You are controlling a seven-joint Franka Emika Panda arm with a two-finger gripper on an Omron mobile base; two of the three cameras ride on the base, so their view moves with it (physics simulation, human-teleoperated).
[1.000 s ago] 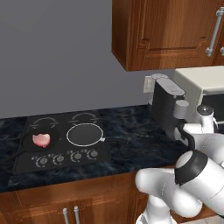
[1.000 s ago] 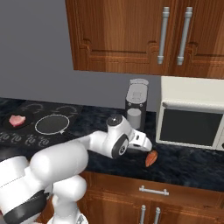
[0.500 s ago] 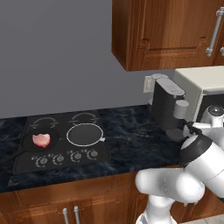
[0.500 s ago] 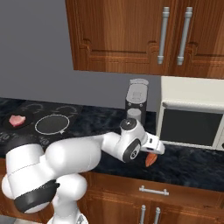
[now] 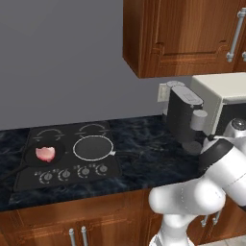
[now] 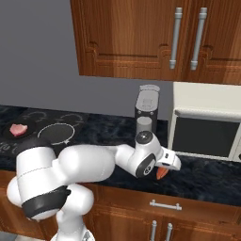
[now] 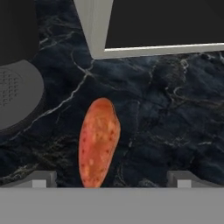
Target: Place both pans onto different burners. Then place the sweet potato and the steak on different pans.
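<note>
The reddish-orange sweet potato (image 7: 98,142) lies on the dark marble counter, just in front of my open gripper (image 7: 112,179), between its two fingertips (image 7: 41,178) and nearer the left one. From the right base camera, the white hand (image 6: 168,161) hovers right over the sweet potato (image 6: 161,173), in front of the microwave. Over on the cooktop, the pink steak (image 5: 45,153) rests in the black pan (image 5: 33,161) on the front left burner. The silver-rimmed pan (image 5: 92,147) sits empty on the burner beside it. Two rear burners (image 5: 93,129) are bare.
A white microwave (image 6: 207,127) stands right behind the sweet potato. A dark coffee machine (image 6: 147,110) stands to its left, its round base (image 7: 17,94) close to the sweet potato. Four knobs (image 5: 72,173) line the cooktop's front. Wooden cabinets (image 6: 155,37) hang overhead.
The arm has swung to the right and the hand has come down over the sweet potato. The jaws have stayed wide. Pans, steak and sweet potato have not moved.
</note>
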